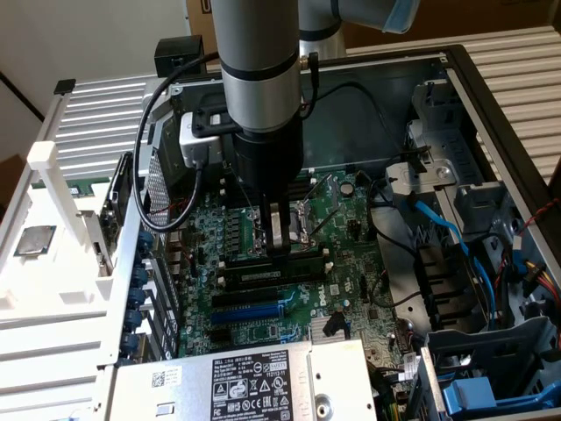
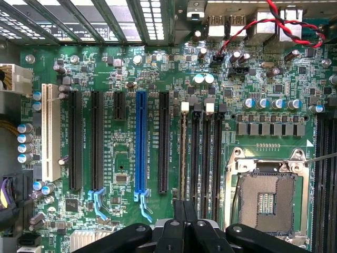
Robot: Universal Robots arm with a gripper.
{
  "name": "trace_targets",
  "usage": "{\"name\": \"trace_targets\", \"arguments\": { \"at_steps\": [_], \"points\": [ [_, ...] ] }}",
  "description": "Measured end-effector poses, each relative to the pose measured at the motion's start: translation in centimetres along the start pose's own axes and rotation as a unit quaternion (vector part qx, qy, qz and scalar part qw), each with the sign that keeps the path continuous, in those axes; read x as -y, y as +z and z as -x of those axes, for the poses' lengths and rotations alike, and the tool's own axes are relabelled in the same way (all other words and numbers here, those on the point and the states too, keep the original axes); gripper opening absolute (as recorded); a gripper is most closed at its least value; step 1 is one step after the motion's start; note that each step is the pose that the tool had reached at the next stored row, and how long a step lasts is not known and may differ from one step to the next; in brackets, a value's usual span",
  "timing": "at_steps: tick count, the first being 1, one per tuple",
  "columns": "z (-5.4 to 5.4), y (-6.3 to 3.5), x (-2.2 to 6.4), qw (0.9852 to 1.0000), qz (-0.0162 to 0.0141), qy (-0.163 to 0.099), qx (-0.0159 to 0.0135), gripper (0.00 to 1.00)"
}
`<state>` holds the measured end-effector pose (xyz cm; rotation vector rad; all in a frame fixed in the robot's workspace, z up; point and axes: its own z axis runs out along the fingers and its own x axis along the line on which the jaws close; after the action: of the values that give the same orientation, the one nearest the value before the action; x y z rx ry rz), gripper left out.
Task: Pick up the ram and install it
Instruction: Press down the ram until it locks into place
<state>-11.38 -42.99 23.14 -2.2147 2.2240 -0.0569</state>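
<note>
You look to be in the seating step: the fingers (image 1: 279,237) are clenched together with nothing between them, tips down at the ram (image 2: 183,153) — which seems to stand in the memory slot farthest from the processor socket (image 2: 266,203). Any further push calls for straight, even pressure — I can't tell whether the end clips have latched.

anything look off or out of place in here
The processor socket sits open and empty, while a square silver chip lies apart from it on the white rack at the exterior view's left. Nothing looks spilled or broken.
</note>
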Motion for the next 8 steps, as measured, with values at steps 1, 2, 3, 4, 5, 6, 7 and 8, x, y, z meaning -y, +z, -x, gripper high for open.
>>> {"name": "trace_targets", "arguments": {
  "at_steps": [1,2,3,4,5,6,7,8],
  "points": [
    [0.0,0.0,0.0,1.0,0.0,0.0,0.0,0.1],
    [0.0,0.01,0.0,1.0,0.0,0.0,-0.0001,0.1],
    [-0.01,0.02,0.0,1.0,0.0,0.0,-0.0001,0.1],
    [-0.01,0.03,0.0,1.0,0.0,0.0,-0.0002,0.1],
    [-0.01,0.05,0.0,1.0,0.0001,0.0,-0.0002,0.1],
    [0.0,0.08,0.0,1.0,0.0001,0.0,-0.0002,0.1],
    [0.0,0.11,0.0,1.0,0.0001,0.0,-0.0001,0.1],
    [0.0,0.11,0.0,1.0,0.0001,0.0,-0.0002,0.1]
  ]
}}
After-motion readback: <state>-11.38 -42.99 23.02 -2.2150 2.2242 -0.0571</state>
